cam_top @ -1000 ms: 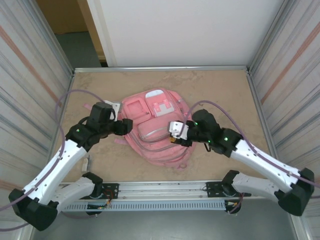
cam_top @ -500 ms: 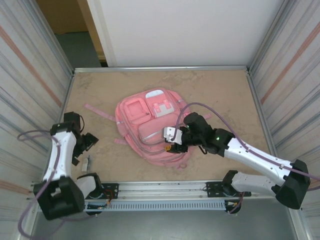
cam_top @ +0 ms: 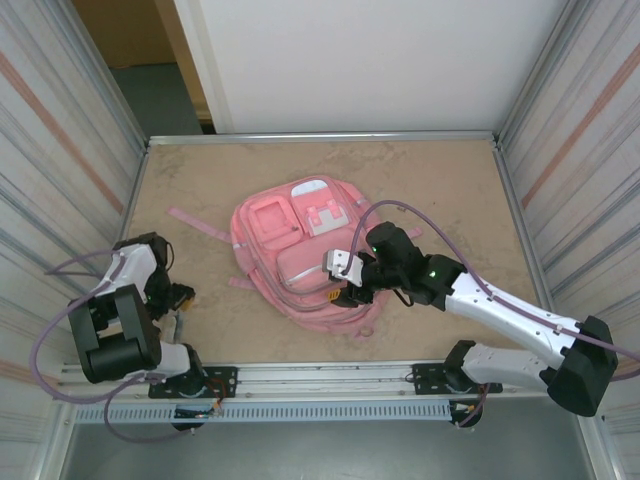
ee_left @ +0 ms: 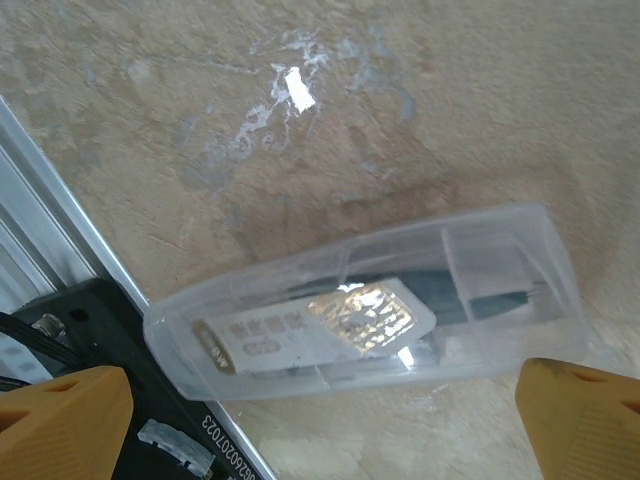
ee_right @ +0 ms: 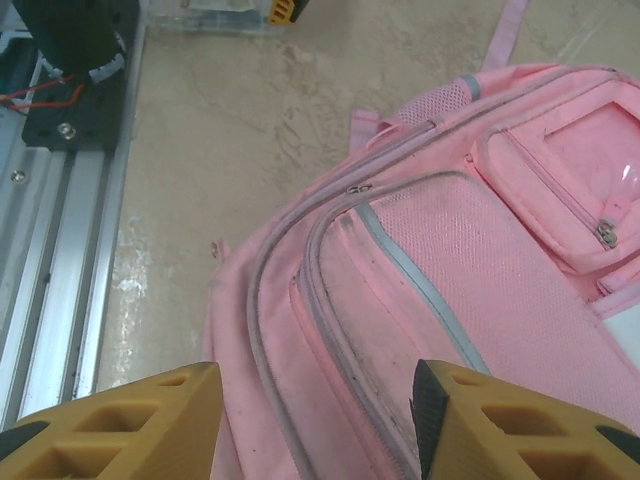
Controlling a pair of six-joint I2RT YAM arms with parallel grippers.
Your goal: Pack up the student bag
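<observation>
Top external view is showing the student bag [cam_top: 300,255] lying flat on the table [cam_top: 430,180], front pockets facing up, roughly at the centre and slightly toward the near edge. One pink strap [cam_top: 200,225] is trailing out across the table on the bag's left side.

The right gripper [cam_top: 340,292] is hovering over the near right part of the bag. In the right wrist view its jaws [ee_right: 315,430] are standing apart above the pink fabric [ee_right: 480,250] and the silver zip lines, and nothing is lying pinched between them; contact with the fabric cannot be confirmed.

The left arm is folding back at the near left corner, well apart from the bag, with the left gripper [cam_top: 178,297] pointing down at the table. In the left wrist view this gripper [ee_left: 320,420] is standing fully released, one yellow fingertip [ee_left: 60,425] showing at each lower corner. A clear plastic case [ee_left: 370,310] is lying flat on the table between them, untouched, with dark contents and a printed label showing through the lid. One end of the case is overlapping the black base plate [ee_left: 90,320] by the metal rail [cam_top: 330,375] at the table's near edge.
</observation>
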